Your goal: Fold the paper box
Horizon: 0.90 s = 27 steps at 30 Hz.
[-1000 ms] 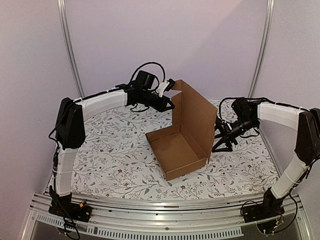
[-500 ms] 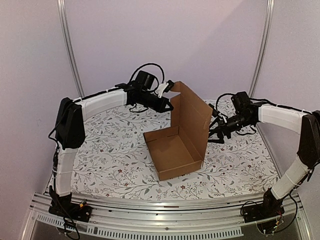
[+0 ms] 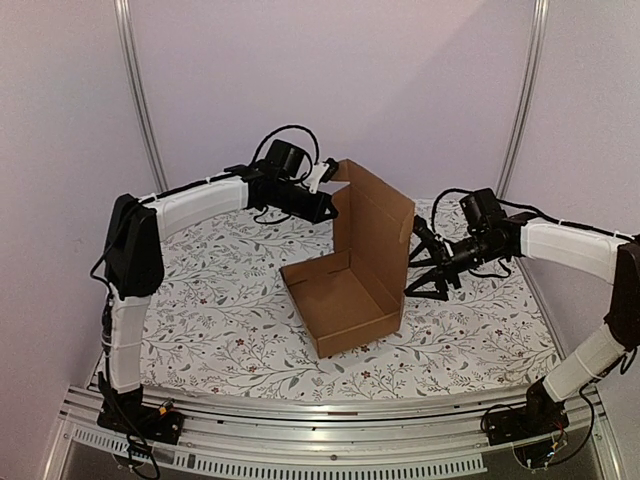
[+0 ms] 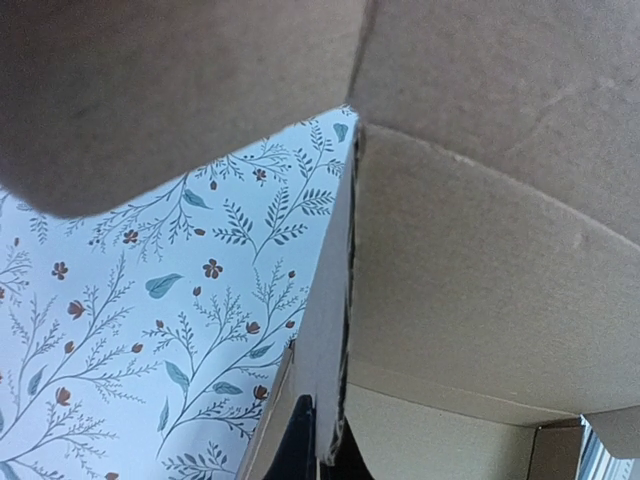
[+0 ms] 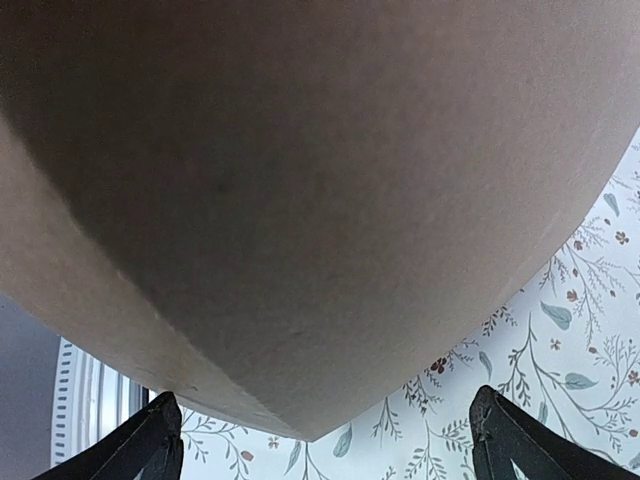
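Pinches a top lid corner of the paper box (image 3: 345, 300) in the middle of the table (image 3: 220, 300) with the tight-shut left gripper (image 3: 333, 205). Holds the right gripper (image 3: 416, 265) wide open and empty just behind the lid.

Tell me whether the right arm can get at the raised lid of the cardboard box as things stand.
Probably yes. The open right gripper sits close beside the outer face of the lid, with nothing between them; the left gripper pinches only its far top corner.

The paper box (image 3: 345, 300) leftward — lid (image 3: 375, 225) more upright.
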Tool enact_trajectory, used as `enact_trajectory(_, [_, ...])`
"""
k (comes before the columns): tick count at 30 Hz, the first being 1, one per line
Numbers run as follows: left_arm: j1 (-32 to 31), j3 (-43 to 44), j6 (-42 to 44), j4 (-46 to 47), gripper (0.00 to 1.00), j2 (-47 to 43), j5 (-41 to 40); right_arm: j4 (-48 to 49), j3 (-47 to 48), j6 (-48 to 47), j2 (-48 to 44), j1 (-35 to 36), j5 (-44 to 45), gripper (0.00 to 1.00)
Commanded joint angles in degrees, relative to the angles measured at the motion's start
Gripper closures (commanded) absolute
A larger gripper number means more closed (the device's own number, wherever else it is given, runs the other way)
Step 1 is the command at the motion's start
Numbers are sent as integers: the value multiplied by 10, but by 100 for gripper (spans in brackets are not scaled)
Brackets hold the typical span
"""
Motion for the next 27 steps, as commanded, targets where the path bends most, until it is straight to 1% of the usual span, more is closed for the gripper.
enact_trajectory(1, [8,-35,-25,10,100,-43,-20,104,3,69,6,22,50,1])
enact_trajectory(3, [8,-53,-31,25,100,-55,-25,125,13,116,18,29,89,1])
enact_trajectory(7, [6,-88,-37,48,100,-77,-25,149,22,170,41,32,128,1])
enact_trajectory(13, [4,-95,-43,41,100,-84,-30,159,30,207,51,38,140,1])
enact_trajectory(15, [2,-106,-42,42,100,-92,-33,159,33,208,53,42,146,1])
enact_trajectory(17, [-1,-136,-38,57,100,-106,-34,158,31,199,57,44,146,1])
enact_trajectory(21, [-6,-229,-25,127,100,-143,-31,147,28,169,66,46,144,1])
enact_trajectory(27, [-9,-333,-2,200,100,-193,-28,139,27,148,70,56,142,1])
